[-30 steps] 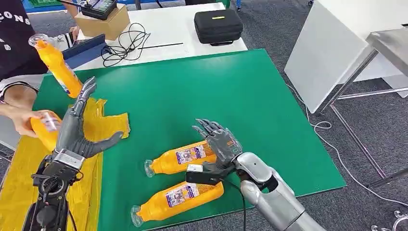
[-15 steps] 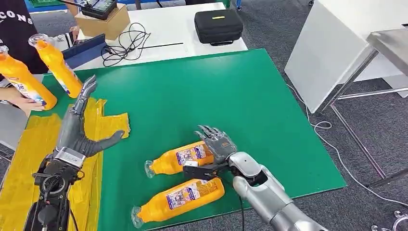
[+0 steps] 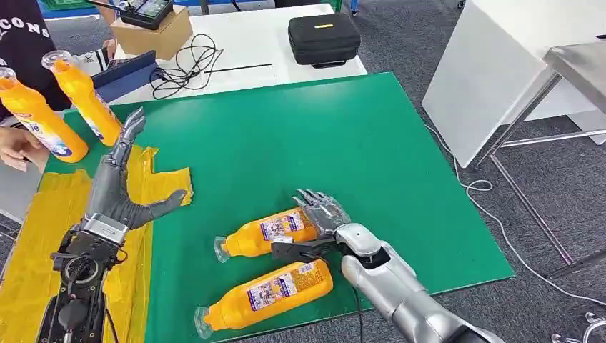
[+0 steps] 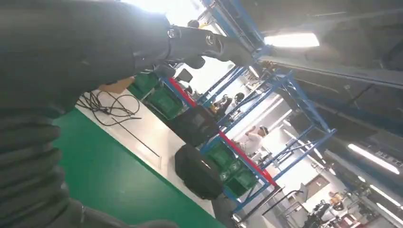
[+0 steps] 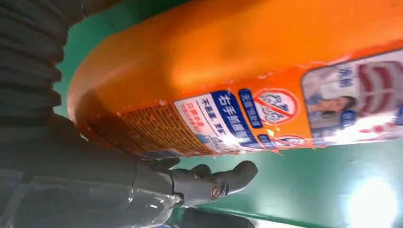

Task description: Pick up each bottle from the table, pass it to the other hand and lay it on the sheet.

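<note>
The orange plastic bottle with a printed label [image 3: 268, 232] lies on its side on the green table mat [image 3: 321, 136], in the lower centre of the head view. You will note its long axis runs from the clear cap at lower left up to the flat base at right. The right hand [image 3: 323, 214] is at that base end: its fingers [image 3: 314, 200] are spread and arched over the base, and the thumb reaches under toward the body. The right wrist view shows the label very close, with one dark finger [image 5: 223, 180] lying just beside the bottle's wall. Contact cannot be confirmed; in my judgement the fingers are apart and not yet clamped, so the bottle rests on the mat.

A second orange bottle [image 3: 268, 293] lies parallel, just below the first and nearer the frame's lower edge, beside the right forearm.

The left hand [image 3: 118, 189] stands at the left of the frame over the crumpled yellow sheet [image 3: 28, 243], fingers spread wide, holding nothing, well apart from both bottles. The right hand is plainly the nearer.

At upper left, two more orange bottles [image 3: 82, 96] stand upright; a person's hand [image 3: 16, 146] is beside them.
</note>
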Controlling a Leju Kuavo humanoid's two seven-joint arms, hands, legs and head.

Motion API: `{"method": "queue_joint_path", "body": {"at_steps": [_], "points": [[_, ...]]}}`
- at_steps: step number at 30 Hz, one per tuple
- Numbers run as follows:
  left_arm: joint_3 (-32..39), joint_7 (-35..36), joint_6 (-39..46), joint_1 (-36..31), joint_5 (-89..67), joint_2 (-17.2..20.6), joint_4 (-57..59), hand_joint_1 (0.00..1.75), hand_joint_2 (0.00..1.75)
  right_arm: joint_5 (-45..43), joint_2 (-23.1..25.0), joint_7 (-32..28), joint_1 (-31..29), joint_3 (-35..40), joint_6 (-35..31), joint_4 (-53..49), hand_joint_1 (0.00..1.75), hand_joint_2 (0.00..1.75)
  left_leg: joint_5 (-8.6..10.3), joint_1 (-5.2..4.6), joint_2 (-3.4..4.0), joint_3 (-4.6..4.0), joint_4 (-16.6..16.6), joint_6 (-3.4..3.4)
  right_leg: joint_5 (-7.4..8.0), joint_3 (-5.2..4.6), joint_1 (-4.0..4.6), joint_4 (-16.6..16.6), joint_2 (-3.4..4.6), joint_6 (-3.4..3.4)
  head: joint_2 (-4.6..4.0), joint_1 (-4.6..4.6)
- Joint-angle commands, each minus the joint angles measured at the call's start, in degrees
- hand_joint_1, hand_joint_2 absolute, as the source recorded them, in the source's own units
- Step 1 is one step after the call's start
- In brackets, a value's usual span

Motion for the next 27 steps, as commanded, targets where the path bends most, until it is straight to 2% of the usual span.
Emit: {"method": "queue_joint_path", "body": {"at_steps": [1, 2, 3, 4, 16, 25, 27], "points": [[-1.47, 0.10, -0.29, -4.27, 1.03, -0.68, 5.93, 0.00, 1.75, -1.32, 1.66, -0.92, -3.64, -1.58, 0.06, 14.67, 0.05, 1.75, -0.02, 0.05, -0.08, 0.17, -0.03, -0.08, -0.06, 0.22, 0.06, -0.06, -0.16, -0.05, 0.00, 0.02], [-1.55, 0.10, -0.30, -4.54, 0.99, -0.65, 6.09, 0.00, 1.75, -1.41, 1.91, -0.98, -3.77, -1.70, 0.00, 15.09, 0.47, 1.75, -0.02, 0.05, -0.10, 0.21, -0.04, -0.08, -0.07, 0.26, 0.07, -0.07, -0.19, -0.05, 0.00, 0.00], [-1.55, 0.10, -0.29, -4.64, 1.07, -0.60, 6.12, 0.00, 1.75, -1.38, 2.11, -1.06, -3.79, -1.80, -0.25, 15.32, 1.13, 1.75, -0.07, 0.11, -0.10, 0.31, -0.02, -0.13, -0.11, 0.39, 0.12, -0.08, -0.23, -0.08, 0.00, -0.02], [-1.45, 0.08, -0.18, -4.47, 1.37, -0.62, 5.86, 0.00, 1.75, -1.10, 2.41, -1.14, -3.85, -1.90, -0.69, 15.81, 1.47, 1.75, -0.03, 0.07, -0.08, 0.28, -0.03, -0.10, -0.07, 0.33, 0.09, -0.07, -0.19, -0.06, 0.00, 0.02], [-0.91, 0.02, -0.17, -4.32, 1.85, -0.60, 5.30, 0.00, 1.75, -0.31, 2.94, -1.08, -3.99, -3.07, -0.88, 15.92, 1.75, 1.75, -0.03, 0.10, -0.11, 0.51, -0.03, -0.11, -0.08, 0.58, 0.12, -0.09, -0.24, -0.08, 0.00, 0.00], [-0.79, 0.02, -0.19, -4.28, 1.86, -0.66, 5.21, 0.00, 1.75, -0.13, 2.92, -1.18, -3.87, -3.34, -0.91, 15.74, 1.75, 1.75, -0.05, 0.11, -0.08, 0.56, -0.02, -0.13, -0.09, 0.63, 0.13, -0.09, -0.22, -0.09, 0.00, 0.00], [-0.57, 0.02, -0.19, -3.99, 1.86, -0.75, 4.88, 0.00, 1.75, -0.47, 2.98, -1.60, -3.47, -4.49, -2.63, 14.73, 1.75, 1.75, -0.02, 0.06, -0.05, 0.50, -0.03, -0.08, -0.05, 0.54, 0.08, -0.07, -0.16, -0.06, 0.00, 0.00]]}}
